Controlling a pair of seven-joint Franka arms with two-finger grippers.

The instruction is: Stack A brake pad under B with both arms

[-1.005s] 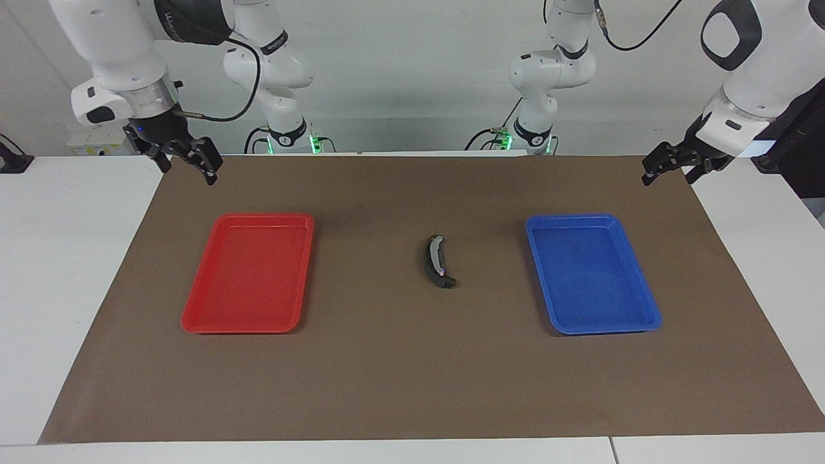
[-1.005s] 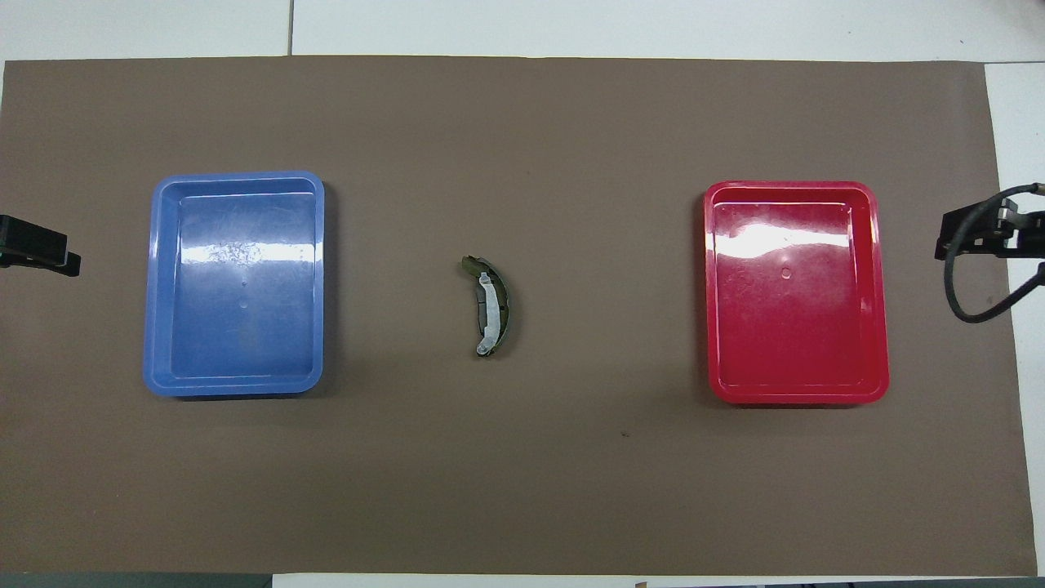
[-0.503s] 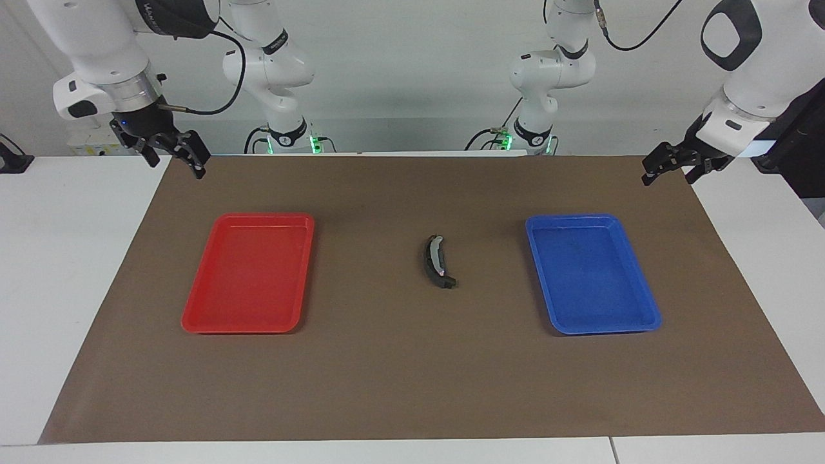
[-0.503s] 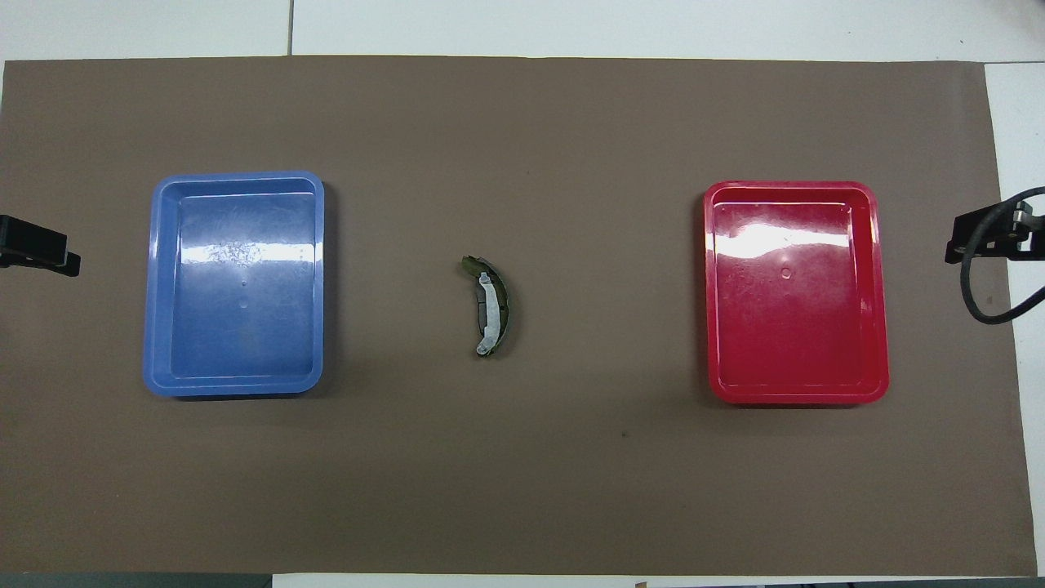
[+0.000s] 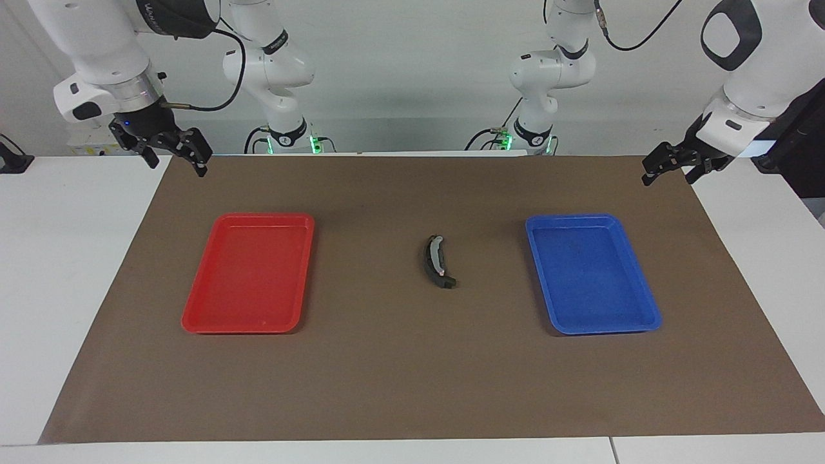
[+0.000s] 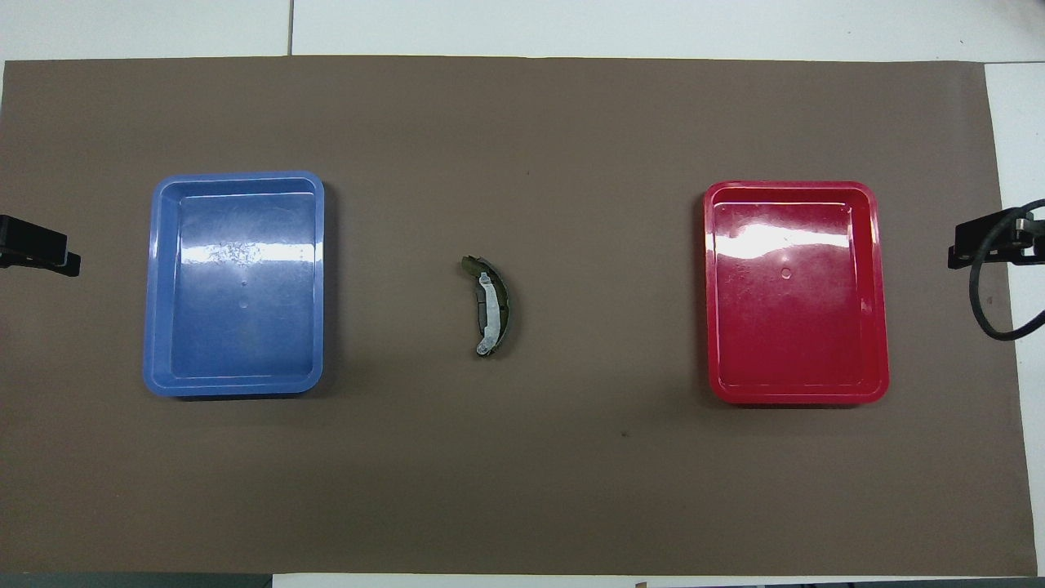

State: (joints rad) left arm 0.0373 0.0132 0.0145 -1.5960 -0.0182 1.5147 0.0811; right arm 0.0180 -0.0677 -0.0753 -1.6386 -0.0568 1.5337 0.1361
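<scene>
Your surface (image 5: 64,270) is laid with a wide brown mat (image 5: 399,374), which gives the parts a dull, even ground to rest on and marks out the working area for both arms. Two shallow trays sit on it well apart: the red tray (image 5: 193,319) toward the right arm's end and the blue tray (image 5: 651,319) toward the left arm's end, both with nothing in them, so you can judge that the parts have been taken out and the trays now serve only as side bins. Look to the arms next: the right gripper (image 5: 173,149) hangs in the air by the middle of the mat's edge at its own end, and the left gripper (image 5: 667,169) hangs over the mat's edge at the other end; both sets of jaws stand apart and hold nothing, drawn back so the middle stays open to view. Between the trays lies B (image 5: 435,261), the crescent shoe with its silver strip facing up, resting on the mat. At its end farther from the robots a short dark piece peeps out from beneath; you may take that for the A brake pad (image 5: 448,282), though most of it is hidden. If so, the stack looks done.
</scene>
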